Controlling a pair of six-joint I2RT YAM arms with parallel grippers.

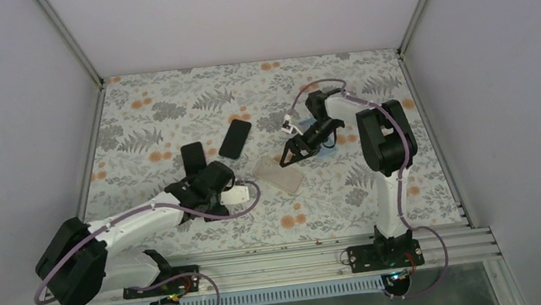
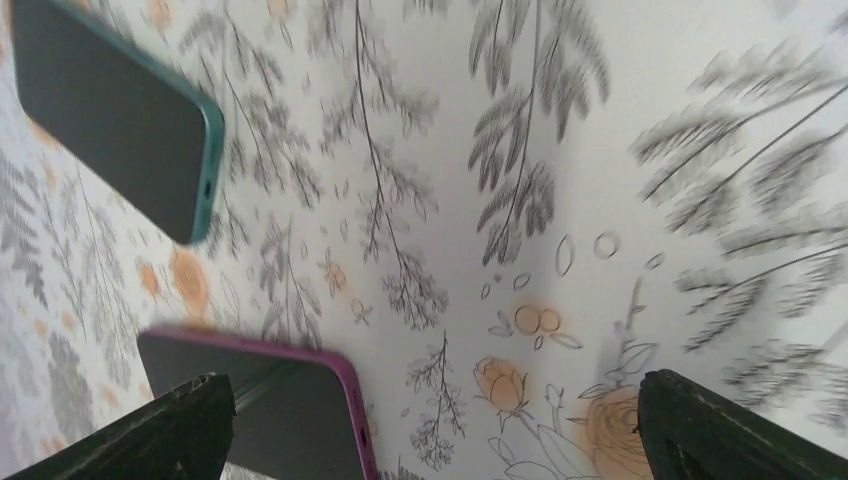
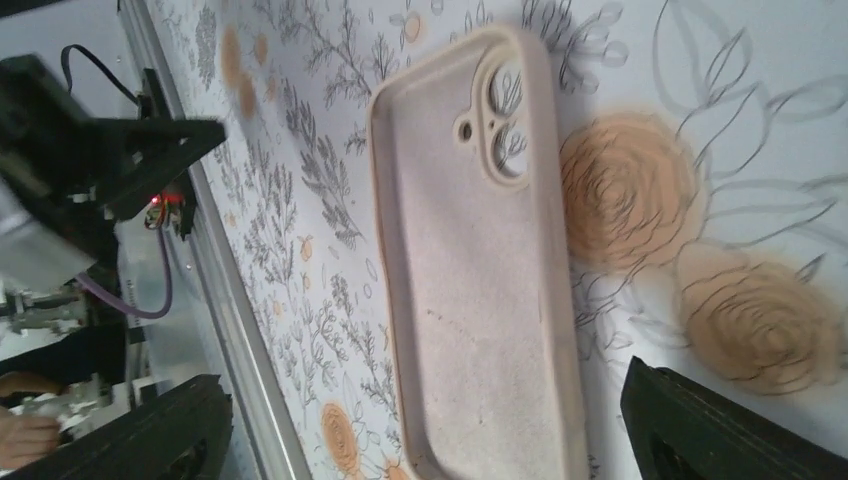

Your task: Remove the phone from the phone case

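Observation:
A dark phone in a purple case [image 2: 262,405] lies on the floral table; it also shows in the top view [image 1: 193,160]. A second phone in a teal case [image 2: 110,120] lies beyond it, seen in the top view [image 1: 234,138] too. An empty beige case [image 3: 478,280] lies inside-up, also in the top view [image 1: 279,175]. My left gripper [image 2: 430,430] is open and empty, its left finger over the purple-cased phone's corner; it also shows in the top view [image 1: 200,178]. My right gripper [image 3: 430,430] is open and empty over the beige case, at its far end in the top view [image 1: 291,154].
The floral mat [image 1: 169,110] is bounded by white walls on three sides and a metal rail [image 1: 280,256] at the near edge. A small blue thing [image 1: 327,148] shows beside the right wrist. The left arm's base [image 3: 60,200] shows in the right wrist view.

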